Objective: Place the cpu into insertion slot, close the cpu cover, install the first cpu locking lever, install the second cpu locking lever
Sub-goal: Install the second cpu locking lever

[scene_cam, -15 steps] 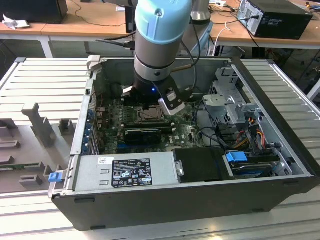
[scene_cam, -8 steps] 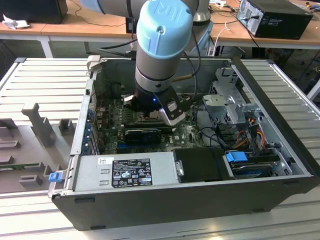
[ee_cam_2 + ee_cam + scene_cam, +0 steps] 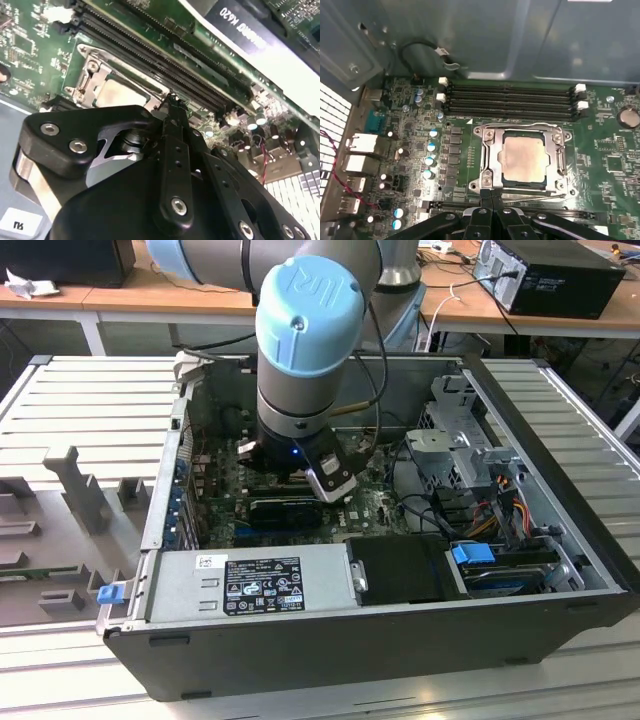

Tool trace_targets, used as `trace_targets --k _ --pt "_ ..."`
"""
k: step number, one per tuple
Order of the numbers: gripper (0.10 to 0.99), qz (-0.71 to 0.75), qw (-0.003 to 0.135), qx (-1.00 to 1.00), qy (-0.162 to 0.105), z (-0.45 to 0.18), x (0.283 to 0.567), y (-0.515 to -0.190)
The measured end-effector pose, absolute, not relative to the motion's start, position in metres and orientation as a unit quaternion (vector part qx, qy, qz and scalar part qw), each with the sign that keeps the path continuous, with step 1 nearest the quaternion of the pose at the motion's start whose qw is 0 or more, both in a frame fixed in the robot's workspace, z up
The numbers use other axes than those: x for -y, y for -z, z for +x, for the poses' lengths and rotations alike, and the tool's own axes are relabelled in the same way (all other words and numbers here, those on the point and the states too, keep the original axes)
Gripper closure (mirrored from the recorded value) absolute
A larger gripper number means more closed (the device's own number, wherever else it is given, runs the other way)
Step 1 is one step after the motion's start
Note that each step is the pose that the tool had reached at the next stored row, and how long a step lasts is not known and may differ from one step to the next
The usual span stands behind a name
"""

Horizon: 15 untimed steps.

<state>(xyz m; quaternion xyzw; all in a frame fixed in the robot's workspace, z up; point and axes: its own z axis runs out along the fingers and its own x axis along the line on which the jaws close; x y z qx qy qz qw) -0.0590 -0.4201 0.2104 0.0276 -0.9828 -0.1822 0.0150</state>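
The cpu [image 3: 522, 159] lies flat in the insertion slot [image 3: 522, 183], its pale metal face showing through the window of the cpu cover [image 3: 490, 155]. The silvery cover is down over the chip. A thin wire lever [image 3: 520, 124] runs along the socket's far edge, and another [image 3: 540, 196] along the edge nearest the fingers. My gripper [image 3: 491, 192] is shut with nothing between its fingers, its tips at that edge of the socket. In the second wrist view the gripper [image 3: 170, 100] points at the socket rim beside the cpu [image 3: 117, 92]. I cannot tell whether it touches the lever.
Long black ram slots [image 3: 510, 97] lie just beyond the socket, and upright capacitors [image 3: 430, 155] stand beside it. The arm's wrist [image 3: 305, 360] hangs inside the open computer case [image 3: 560, 470], between the power supply [image 3: 250, 585] and the drive cage [image 3: 460, 440]. A card [image 3: 240, 25] stands close by.
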Motion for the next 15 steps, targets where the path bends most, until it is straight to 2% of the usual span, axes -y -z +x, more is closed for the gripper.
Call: trace_targets --k 6,15 --pt "0.980 0.028 0.015 0.983 0.183 -0.069 0.420 -0.196" --pt "0.980 0.028 0.015 0.982 0.185 -0.074 0.411 -0.191"
